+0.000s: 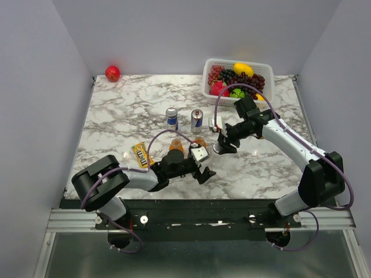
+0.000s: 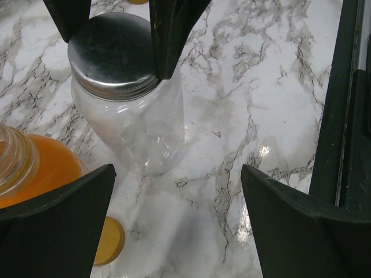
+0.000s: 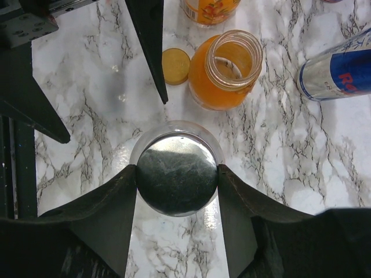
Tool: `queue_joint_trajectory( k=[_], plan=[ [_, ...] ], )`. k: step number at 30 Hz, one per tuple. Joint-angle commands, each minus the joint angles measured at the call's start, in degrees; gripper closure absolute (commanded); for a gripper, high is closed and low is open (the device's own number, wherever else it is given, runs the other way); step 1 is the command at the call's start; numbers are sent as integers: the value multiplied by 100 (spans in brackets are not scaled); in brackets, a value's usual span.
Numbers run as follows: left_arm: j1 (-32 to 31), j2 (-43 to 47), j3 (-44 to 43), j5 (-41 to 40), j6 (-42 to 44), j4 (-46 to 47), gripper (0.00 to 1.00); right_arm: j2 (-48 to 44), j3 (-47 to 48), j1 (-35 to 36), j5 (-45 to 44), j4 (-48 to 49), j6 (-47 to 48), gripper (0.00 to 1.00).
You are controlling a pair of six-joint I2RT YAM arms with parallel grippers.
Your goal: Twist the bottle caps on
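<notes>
Top view, biggest first.

Marble bench (image 1: 116,116) carries everything. A white fruit basket (image 1: 206,75) sits at the 1 o'clock corner, and a red apple (image 1: 112,73) sits at 11 o'clock.

The clear jar (image 2: 145,133) stands upright just toward 3 o'clock of bench centre. The right tool (image 1: 223,143) is over it.

Two blue-and-silver cans (image 1: 172,119) stand upright at 12 o'clock of centre, side by side and apart.

A yellow candy packet (image 1: 141,154) lies flat at 8 o'clock.

In the right wrist view, an open orange bottle (image 3: 223,75) stands at 1 o'clock of the jar. A second orange bottle (image 3: 210,8) is at 12 o'clock, cut off by the frame edge, so I cannot tell whether it is capped.

The silver lid (image 3: 177,180) sits on the jar mouth. The right tool is closed on it, with a finger touching the rim at 3 and at 9 o'clock.

The left tool (image 1: 203,172) is at 6 o'clock of the bottles, jaws spread wide and gripping nothing.

One orange cap (image 3: 175,65) lies flat on the bench, just beside the open bottle at its 9 o'clock.
</notes>
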State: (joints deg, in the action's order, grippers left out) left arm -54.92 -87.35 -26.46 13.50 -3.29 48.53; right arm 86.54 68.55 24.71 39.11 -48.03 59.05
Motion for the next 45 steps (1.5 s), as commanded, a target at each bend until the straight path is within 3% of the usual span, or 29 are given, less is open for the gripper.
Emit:
queue_joint_trajectory(
  k=[1,15,29,39,45],
  plan=[
    [-186,-386,0,-435,118,850,1,170,-220,25,-527,-329,-200,41],
    [-449,-2057,-745,-1454,223,2046,1,-50,-756,8,-633,-523,-95,43],
    [-687,-3613,-1643,-1710,504,2881,3,-15,-976,-159,-510,-646,-25,43],
    [-819,-3368,-1257,-946,777,3145,29,-260,-1011,-186,-396,-813,-104,42],
    [-863,-2876,-932,-358,997,3110,42,-542,-836,-186,-431,-1103,-209,28]
  ],
)
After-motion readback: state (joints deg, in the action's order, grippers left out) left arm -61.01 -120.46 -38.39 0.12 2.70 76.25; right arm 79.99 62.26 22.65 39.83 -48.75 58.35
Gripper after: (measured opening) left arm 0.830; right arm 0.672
